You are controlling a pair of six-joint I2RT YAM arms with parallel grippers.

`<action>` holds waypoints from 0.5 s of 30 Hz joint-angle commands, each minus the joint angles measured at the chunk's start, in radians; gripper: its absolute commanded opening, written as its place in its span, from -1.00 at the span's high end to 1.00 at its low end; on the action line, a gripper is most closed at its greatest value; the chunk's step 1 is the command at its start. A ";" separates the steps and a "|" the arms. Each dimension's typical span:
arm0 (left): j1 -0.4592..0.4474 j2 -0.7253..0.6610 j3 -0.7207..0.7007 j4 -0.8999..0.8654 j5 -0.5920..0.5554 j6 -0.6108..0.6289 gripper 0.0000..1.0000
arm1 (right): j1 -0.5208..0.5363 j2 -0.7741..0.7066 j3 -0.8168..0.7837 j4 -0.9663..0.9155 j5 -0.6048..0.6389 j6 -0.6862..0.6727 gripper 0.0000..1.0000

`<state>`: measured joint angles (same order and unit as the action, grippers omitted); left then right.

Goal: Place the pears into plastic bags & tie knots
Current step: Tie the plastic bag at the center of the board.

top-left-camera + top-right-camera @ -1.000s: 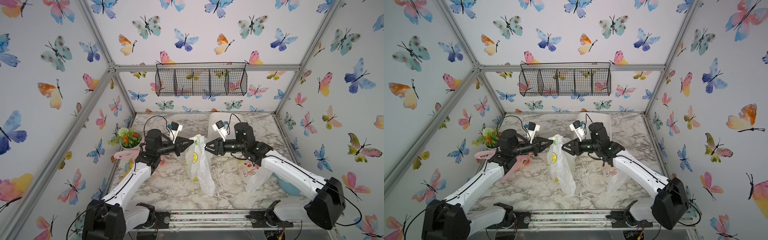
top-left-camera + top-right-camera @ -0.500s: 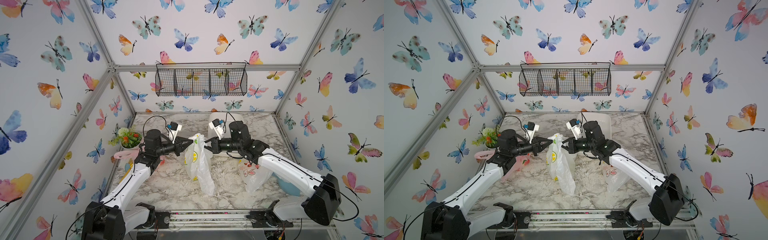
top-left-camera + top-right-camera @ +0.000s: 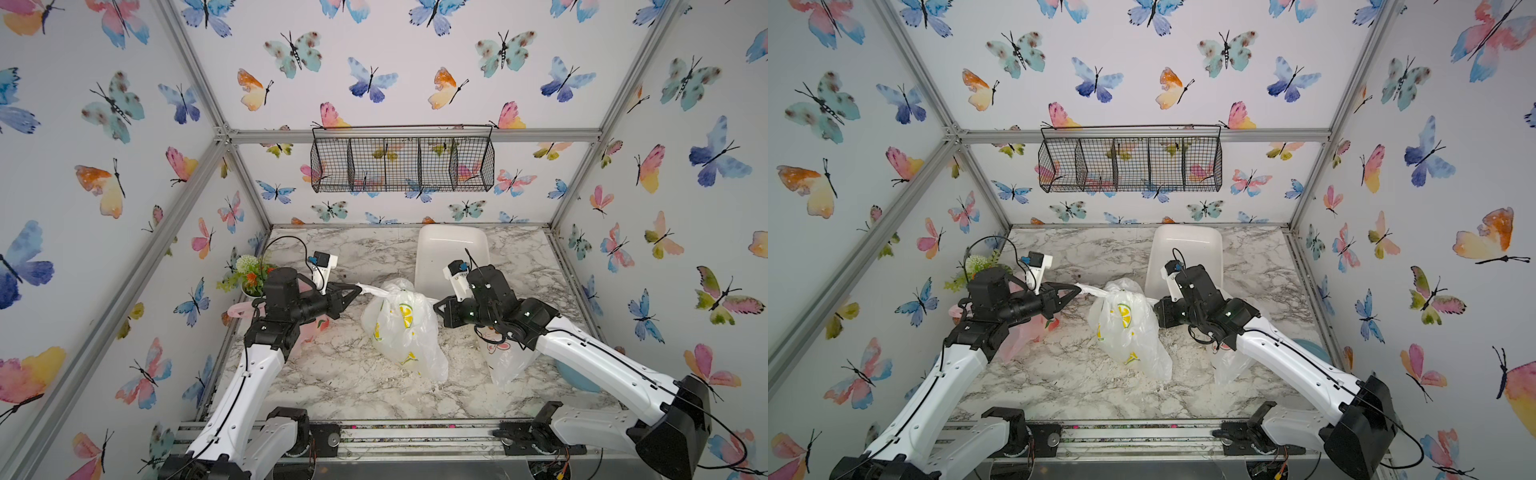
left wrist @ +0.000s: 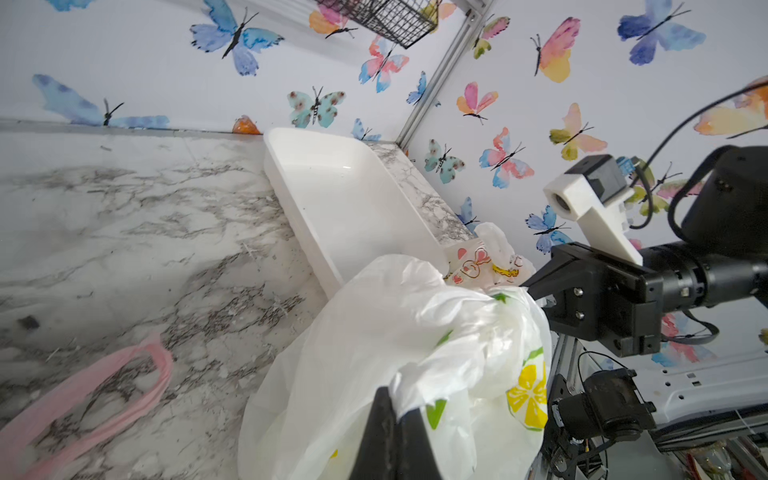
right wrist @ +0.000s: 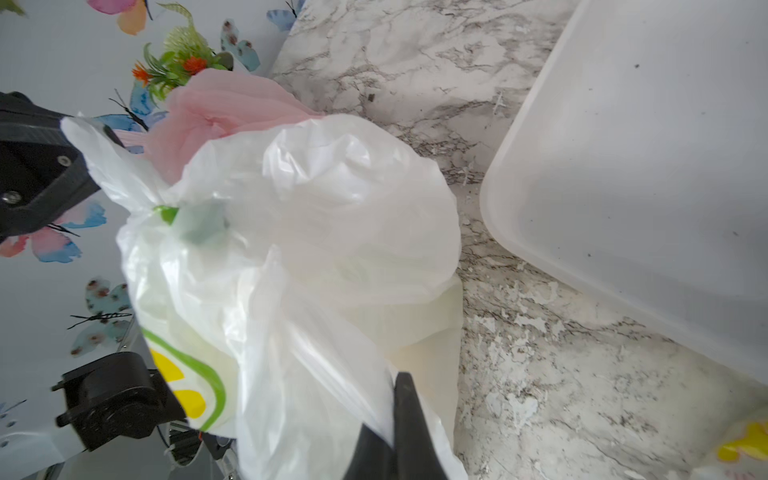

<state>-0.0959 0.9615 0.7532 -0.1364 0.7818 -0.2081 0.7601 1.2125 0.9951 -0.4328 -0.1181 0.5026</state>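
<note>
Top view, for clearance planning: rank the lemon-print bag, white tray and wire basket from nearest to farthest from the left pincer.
1. Lemon-print bag: handle in left pincer.
2. White tray: toward the back, right.
3. Wire basket: on back wall.

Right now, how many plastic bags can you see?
3. The lemon-print bag is in the middle, the pink bag lies beside the left arm, and the red-doodle bag sits under the right arm. More could hide behind the arms.
</note>
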 commanded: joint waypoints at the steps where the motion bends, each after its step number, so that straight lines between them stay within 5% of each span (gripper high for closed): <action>1: 0.070 -0.016 -0.027 -0.080 -0.211 0.032 1.00 | -0.068 -0.032 -0.101 -0.181 0.214 -0.007 0.94; 6: 0.076 0.009 -0.087 -0.073 -0.179 -0.010 1.00 | -0.221 -0.029 -0.193 -0.121 0.149 -0.085 0.94; 10: -0.015 0.007 -0.135 0.154 -0.006 -0.216 1.00 | -0.213 0.036 -0.110 -0.051 -0.101 -0.083 0.94; 12: -0.077 -0.019 -0.126 0.199 -0.009 -0.239 0.74 | -0.205 0.035 -0.100 -0.014 -0.150 -0.073 0.95; 15: -0.171 -0.035 -0.077 0.205 -0.016 -0.211 0.06 | -0.205 0.010 -0.092 0.017 -0.189 -0.074 0.95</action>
<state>-0.2115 0.9604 0.6250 -0.0334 0.7223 -0.3885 0.5503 1.2423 0.8806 -0.4698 -0.2020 0.4400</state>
